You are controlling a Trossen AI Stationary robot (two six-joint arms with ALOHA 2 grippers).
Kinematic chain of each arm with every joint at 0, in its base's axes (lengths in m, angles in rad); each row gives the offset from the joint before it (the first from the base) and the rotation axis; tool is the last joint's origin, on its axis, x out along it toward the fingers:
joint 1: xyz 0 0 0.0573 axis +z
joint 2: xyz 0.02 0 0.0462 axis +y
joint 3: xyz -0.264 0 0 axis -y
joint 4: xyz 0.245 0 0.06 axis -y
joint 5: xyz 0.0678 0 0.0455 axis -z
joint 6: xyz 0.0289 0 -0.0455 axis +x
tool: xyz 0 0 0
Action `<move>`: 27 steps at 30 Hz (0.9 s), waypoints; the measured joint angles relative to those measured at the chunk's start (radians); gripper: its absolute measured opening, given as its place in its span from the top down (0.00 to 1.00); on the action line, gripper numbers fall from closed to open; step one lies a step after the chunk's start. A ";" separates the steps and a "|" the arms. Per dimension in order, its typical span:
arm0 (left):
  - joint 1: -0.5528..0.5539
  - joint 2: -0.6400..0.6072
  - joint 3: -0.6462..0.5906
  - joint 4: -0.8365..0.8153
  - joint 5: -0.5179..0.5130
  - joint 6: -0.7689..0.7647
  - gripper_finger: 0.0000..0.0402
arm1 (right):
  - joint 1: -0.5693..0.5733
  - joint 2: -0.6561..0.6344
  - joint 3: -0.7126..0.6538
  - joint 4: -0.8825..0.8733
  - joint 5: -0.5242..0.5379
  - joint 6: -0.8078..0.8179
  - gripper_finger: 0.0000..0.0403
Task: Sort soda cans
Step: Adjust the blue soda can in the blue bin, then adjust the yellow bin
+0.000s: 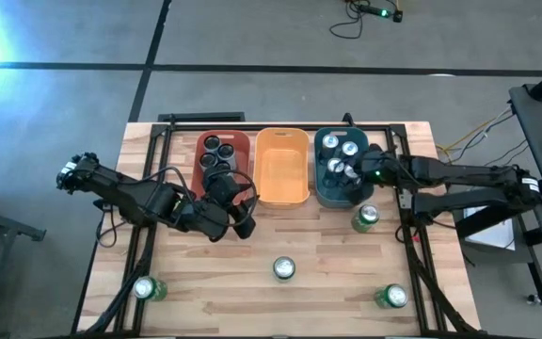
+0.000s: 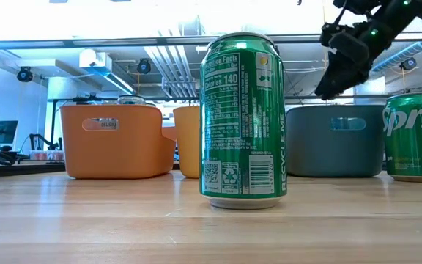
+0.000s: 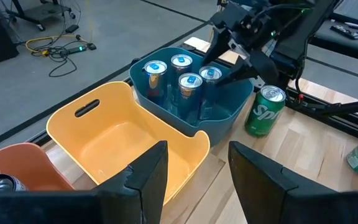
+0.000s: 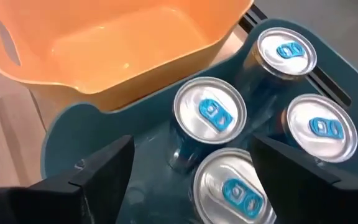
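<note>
Sort approx. two-thirds done, judging by the layout. Red tub [image 1: 236, 141] holds black cans [image 1: 218, 151]; teal tub [image 1: 323, 193], other side of the yellow tub [image 1: 281, 167], holds four blue-tab cans [image 4: 210, 111]. Yellow tub empty. Four green cans [image 1: 284, 269] left on the desk [image 1: 327, 301], all nearer the front edge than the yellow tub. Right gripper [image 4: 191, 171] over teal tub, jaws open, empty. Left gripper [image 3: 194, 168] just in front of the red/yellow tubs, jaws open, empty.
</note>
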 joint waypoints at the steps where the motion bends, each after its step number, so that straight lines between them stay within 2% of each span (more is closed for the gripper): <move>1: 0.000 0.000 0.000 0.000 0.000 0.000 0.62 | 0.000 0.014 0.010 -0.002 0.000 -0.007 0.23; 12: 0.000 0.000 0.000 -0.008 -0.007 -0.004 0.62 | -0.019 0.190 0.062 0.003 -0.030 -0.013 0.24; 27: 0.000 0.000 -0.001 -0.023 -0.007 -0.004 0.62 | -0.056 0.213 0.140 -0.050 -0.058 -0.065 0.30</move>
